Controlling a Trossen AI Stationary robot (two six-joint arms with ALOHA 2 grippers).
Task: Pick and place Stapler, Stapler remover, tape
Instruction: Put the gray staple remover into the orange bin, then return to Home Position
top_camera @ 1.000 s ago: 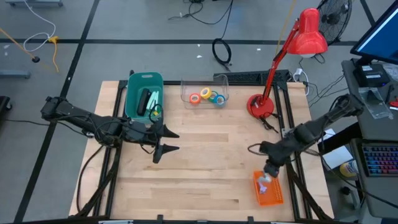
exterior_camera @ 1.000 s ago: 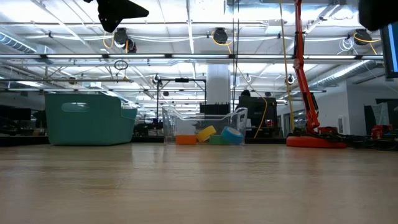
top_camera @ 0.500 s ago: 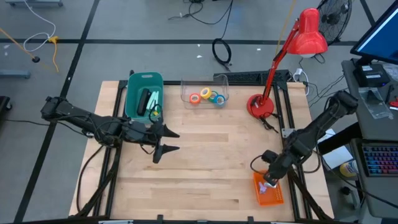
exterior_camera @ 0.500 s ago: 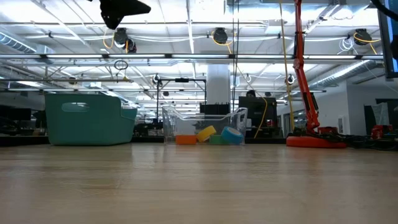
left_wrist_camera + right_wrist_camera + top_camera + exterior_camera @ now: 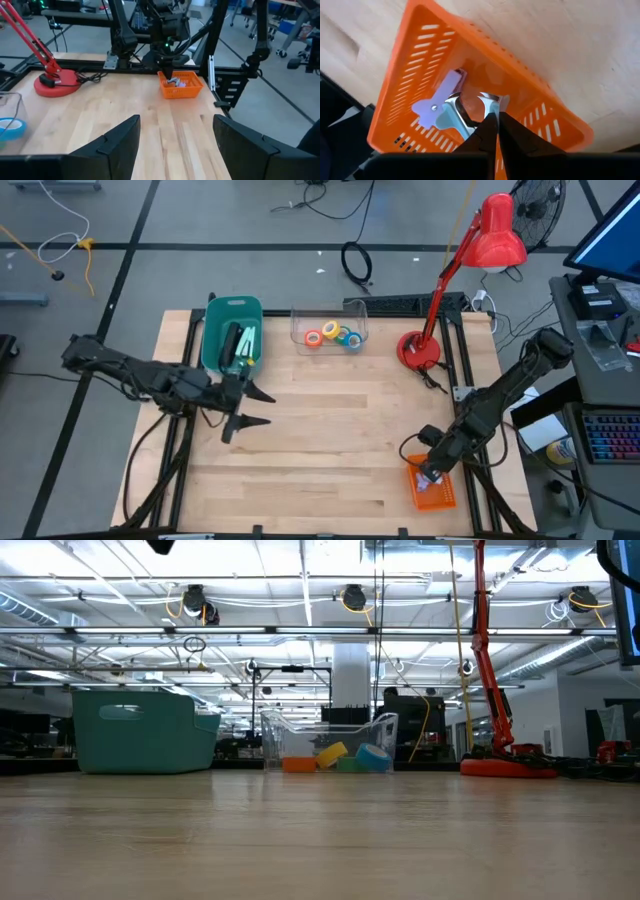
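High view: wooden desk [image 5: 330, 440] seen from above, with a teal bin [image 5: 231, 330] at the back left holding a stapler [image 5: 231, 342], and a clear tray [image 5: 329, 326] just beside it holding the four tape rolls [image 5: 334, 336], orange, yellow, green and blue. Red lamp [image 5: 470, 270] at the back right. Left end effector [image 5: 245, 409] hovering over the desk in front of the teal bin, fingers spread wide and holding nothing. Right end effector [image 5: 491, 131] lowered into an orange basket [image 5: 432, 485] at the front right corner, fingers pressed together beside a pale purple and metal staple remover [image 5: 447, 107] lying inside; actual grip on it unclear.
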